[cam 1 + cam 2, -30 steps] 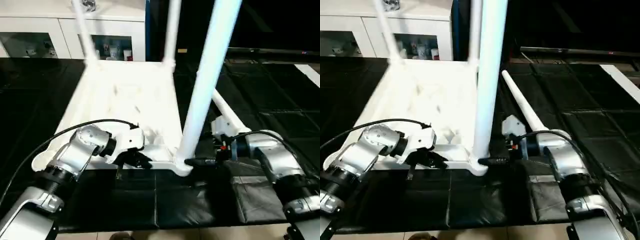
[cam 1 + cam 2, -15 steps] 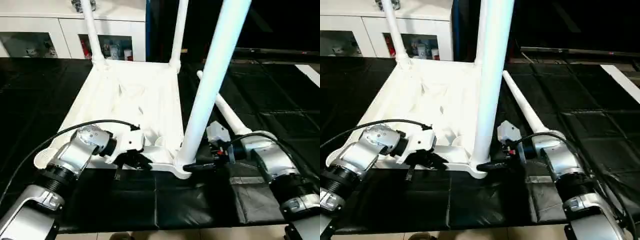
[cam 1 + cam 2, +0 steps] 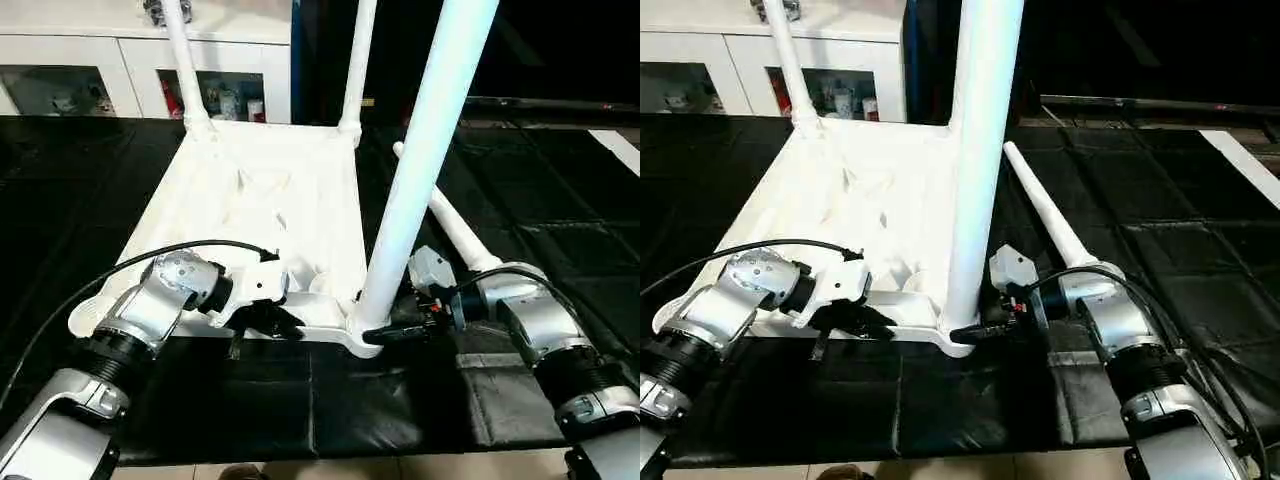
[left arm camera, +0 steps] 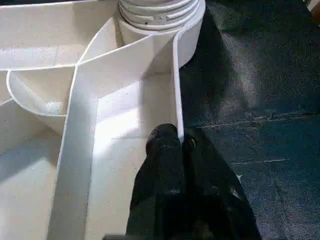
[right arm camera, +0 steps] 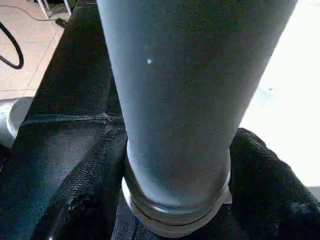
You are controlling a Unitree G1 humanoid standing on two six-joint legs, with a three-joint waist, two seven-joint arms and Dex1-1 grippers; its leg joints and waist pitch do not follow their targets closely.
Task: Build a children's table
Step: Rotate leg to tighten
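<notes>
Upturned children's table with three legs standing, both grippers working at its near edge.

Nearest, left gripper point(image 4: 172, 150) pinched closed on the tabletop point(image 3: 270, 190) rim wall, steadying it on the black mat point(image 3: 330, 400). Beside it, right gripper point(image 5: 175, 200) with fingers point(image 5: 260, 165) closed around the base of the near leg point(image 3: 425, 150), seated upright in its corner socket point(image 3: 362, 332); drawn in closer than a second ago, suggesting final seating. Just right, fourth leg point(image 3: 450, 215) lying loose on the mat, not yet fitted. Farther back, two legs point(image 3: 180, 50) upright in the far sockets. Beyond, white cabinet point(image 3: 120, 60).
</notes>
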